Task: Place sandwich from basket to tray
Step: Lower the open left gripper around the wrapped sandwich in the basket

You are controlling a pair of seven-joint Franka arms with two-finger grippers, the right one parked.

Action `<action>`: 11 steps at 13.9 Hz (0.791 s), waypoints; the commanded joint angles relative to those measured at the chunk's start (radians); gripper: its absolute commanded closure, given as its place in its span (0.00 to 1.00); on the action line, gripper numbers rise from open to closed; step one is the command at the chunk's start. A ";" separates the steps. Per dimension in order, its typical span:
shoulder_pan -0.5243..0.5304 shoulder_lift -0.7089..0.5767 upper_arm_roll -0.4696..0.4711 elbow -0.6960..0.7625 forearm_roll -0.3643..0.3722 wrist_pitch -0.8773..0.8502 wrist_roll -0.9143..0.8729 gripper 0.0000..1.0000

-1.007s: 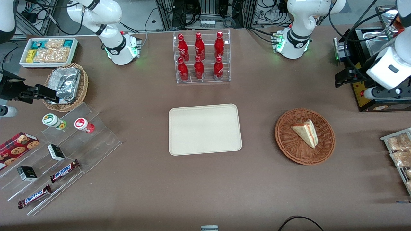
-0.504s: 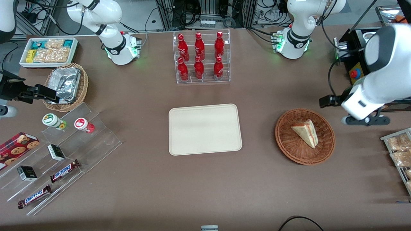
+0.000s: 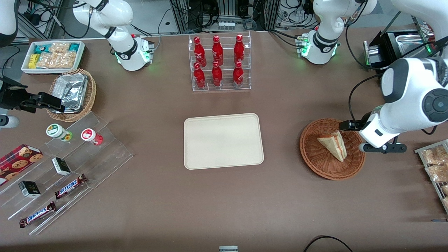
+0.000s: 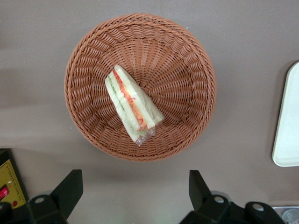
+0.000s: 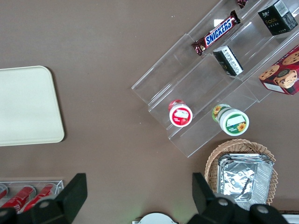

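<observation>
A brown table seen from above. Near its middle lies the tray (image 3: 223, 141), a plain cream rectangle with rounded corners. At 3 o'clock from the tray, toward the working arm's end of the table and clearly apart from it, sits the basket (image 3: 316, 159), round, shallow, woven in reddish-brown wicker. The sandwich (image 3: 333, 144) lies inside the basket, a pale bread wedge in clear wrap with red-orange and green filling along one edge; its narrow tip points toward 5 o'clock in the front view.

The left arm's gripper (image 4: 134, 192) hangs above the table over the basket's rim, at about 1 to 2 o'clock from the basket's middle in the front view. Its two dark fingers (image 4: 69, 189) are spread wide apart and hold nothing; the wrist camera looks straight down on basket and sandwich, with a corner of the tray at the picture's edge.

At 12 o'clock from the tray stands a clear acrylic rack (image 3: 220, 63) with six red bottles; white script runs down them but is too small to read. Toward the parked arm's end, a clear stepped display (image 3: 66, 168) carries two Snickers bars (image 3: 70, 186), the brand name readable in blue on white, two small dark boxes, and two small round tubs, one with a sunflower on its green-rimmed lid (image 5: 232, 121) and one with a red rim. Beside the display is a red box picturing chocolate-chip cookies (image 3: 17, 161). At 12 o'clock from the display sits a tan wicker basket with a crumpled foil container (image 3: 71, 91), and farther from the camera a white bin of snack packets (image 3: 53, 56).
</observation>
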 commanded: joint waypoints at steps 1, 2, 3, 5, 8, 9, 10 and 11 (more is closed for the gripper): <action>0.000 -0.062 0.003 -0.098 -0.008 0.066 -0.016 0.00; 0.000 -0.068 0.003 -0.124 -0.008 0.091 -0.044 0.00; 0.000 -0.078 0.003 -0.152 -0.008 0.121 -0.076 0.00; 0.002 -0.120 0.005 -0.245 -0.009 0.212 -0.105 0.00; 0.000 -0.170 0.025 -0.374 -0.012 0.350 -0.171 0.00; 0.000 -0.170 0.025 -0.400 -0.012 0.385 -0.231 0.00; 0.000 -0.165 0.025 -0.411 -0.012 0.401 -0.278 0.00; 0.000 -0.164 0.025 -0.420 -0.012 0.416 -0.312 0.00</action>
